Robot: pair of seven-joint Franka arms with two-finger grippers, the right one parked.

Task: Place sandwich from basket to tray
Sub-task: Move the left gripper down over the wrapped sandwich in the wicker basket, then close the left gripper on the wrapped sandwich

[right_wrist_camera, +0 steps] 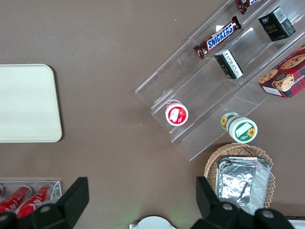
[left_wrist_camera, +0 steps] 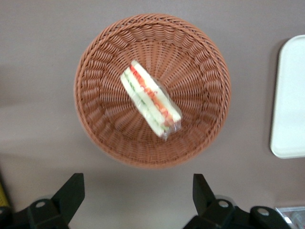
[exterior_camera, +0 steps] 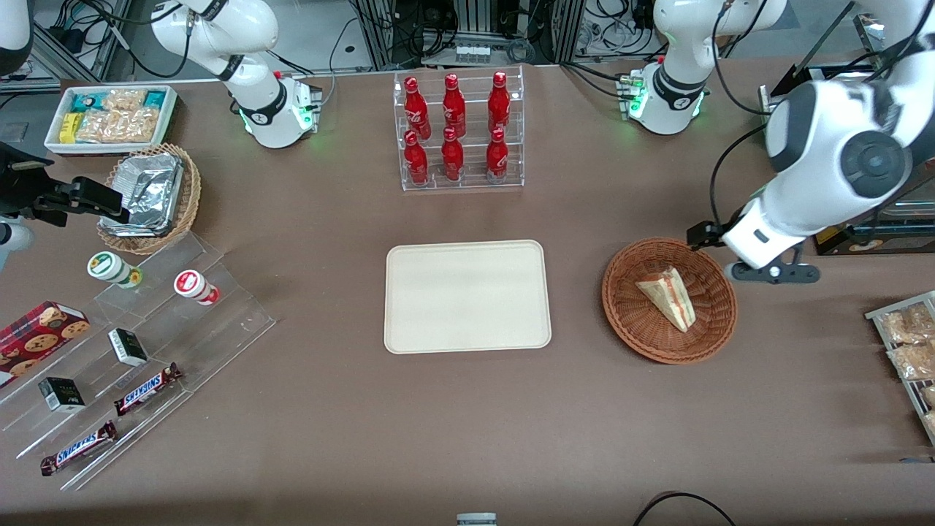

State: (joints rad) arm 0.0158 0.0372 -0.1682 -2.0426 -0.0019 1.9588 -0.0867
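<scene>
The sandwich [exterior_camera: 668,296] lies on its side in the bowl of the reddish-brown basket [exterior_camera: 630,321], filling edge exposed, its narrow tip pointing toward about five o'clock in the front view. Lying flat and loose, touching only the weave, it offers its two bread faces to a grasp from above.

The left arm's pincer [left_wrist_camera: 138,195] hangs above the counter [exterior_camera: 467,431] just outside the basket rim, at roughly two o'clock from the basket in the front view. Its two dark fingers [left_wrist_camera: 71,191] stand wide apart and hold nothing. This looks like an approach pose, not yet a descent; the fingers are visible at the arm's end in the front view, well above the counter.

The tray [exterior_camera: 467,296] sits bare at nine o'clock from the basket, near but not touching it, with open counter between them, so the transfer path appears unobstructed.

Surroundings:
- A clear rack of red bottles [exterior_camera: 456,131] stands at twelve o'clock from the tray, farther from the front camera.
- Toward the parked arm's end lie a tan basket with a foil container [exterior_camera: 150,193], a white bin of snacks [exterior_camera: 109,117], and a clear stepped stand [exterior_camera: 146,351] with candy bars, small jars and boxes.
- Packaged snacks [exterior_camera: 909,336] rest at the working arm's end.

None of these lies between basket and tray.
</scene>
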